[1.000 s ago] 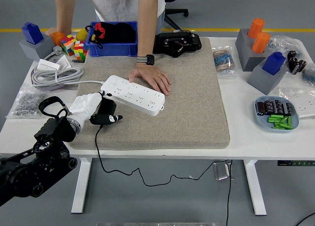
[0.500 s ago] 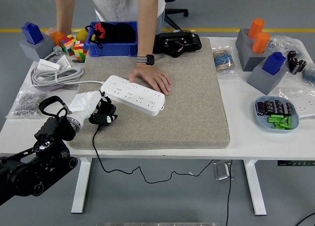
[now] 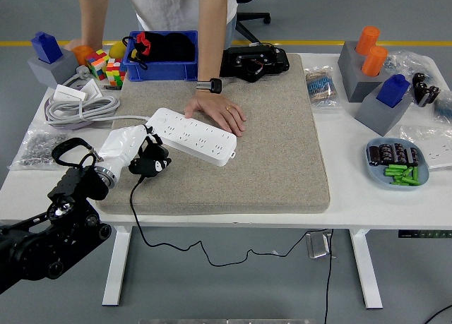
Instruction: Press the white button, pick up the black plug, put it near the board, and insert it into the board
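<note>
Here, one black plug [image 3: 148, 165] — left hand [image 3: 127, 149], one board [image 3: 192, 135]

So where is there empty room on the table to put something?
The grey mat is bare right of the power strip, across to its right edge. Crowded: the left hand with the plug, the person's hand on the strip, and both table ends.

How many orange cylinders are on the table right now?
2. Both stand in the grey holder at the far right of the table: one orange cylinder further back, the other just in front of it. None seems hidden.
</note>
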Motion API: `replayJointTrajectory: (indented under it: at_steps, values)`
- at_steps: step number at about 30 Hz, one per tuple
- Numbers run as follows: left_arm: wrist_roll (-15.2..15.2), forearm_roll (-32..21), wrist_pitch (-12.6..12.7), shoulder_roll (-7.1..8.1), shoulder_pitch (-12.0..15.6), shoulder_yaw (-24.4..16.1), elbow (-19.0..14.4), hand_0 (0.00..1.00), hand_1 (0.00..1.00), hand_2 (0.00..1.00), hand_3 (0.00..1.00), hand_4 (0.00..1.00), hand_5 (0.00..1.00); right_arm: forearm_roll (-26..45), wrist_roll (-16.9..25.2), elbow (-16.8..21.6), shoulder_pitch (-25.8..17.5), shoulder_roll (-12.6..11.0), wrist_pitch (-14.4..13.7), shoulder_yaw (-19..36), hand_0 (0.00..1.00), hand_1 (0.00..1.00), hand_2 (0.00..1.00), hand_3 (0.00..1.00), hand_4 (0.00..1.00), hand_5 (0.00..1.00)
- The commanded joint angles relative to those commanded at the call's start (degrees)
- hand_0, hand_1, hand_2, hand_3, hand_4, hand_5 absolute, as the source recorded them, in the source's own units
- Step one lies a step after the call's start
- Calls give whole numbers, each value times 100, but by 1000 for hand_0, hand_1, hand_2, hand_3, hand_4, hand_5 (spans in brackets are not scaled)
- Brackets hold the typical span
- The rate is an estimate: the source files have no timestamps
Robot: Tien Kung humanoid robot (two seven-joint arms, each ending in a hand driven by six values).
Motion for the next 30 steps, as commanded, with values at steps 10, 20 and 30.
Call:
replayJointTrajectory:
  at_steps: [10, 20, 30]
  values:
    - [-150, -218, 15, -2, -27, 5, 73, 308, 281, 312, 451, 438, 2, 18, 28, 1, 1, 1, -19, 1, 758, 629, 631, 601, 642, 411]
    - [-199, -343, 0, -9, -108, -80, 96, 291, 245, 263, 388, 332, 2, 29, 44, 2, 3, -3, -30, -8, 757, 629, 628, 599, 641, 411]
    - [-200, -432, 0, -64, -214, -232, 21, 283, 239, 260, 381, 322, 2, 29, 44, -1, 9, 4, -30, 14, 756, 626, 627, 599, 635, 406]
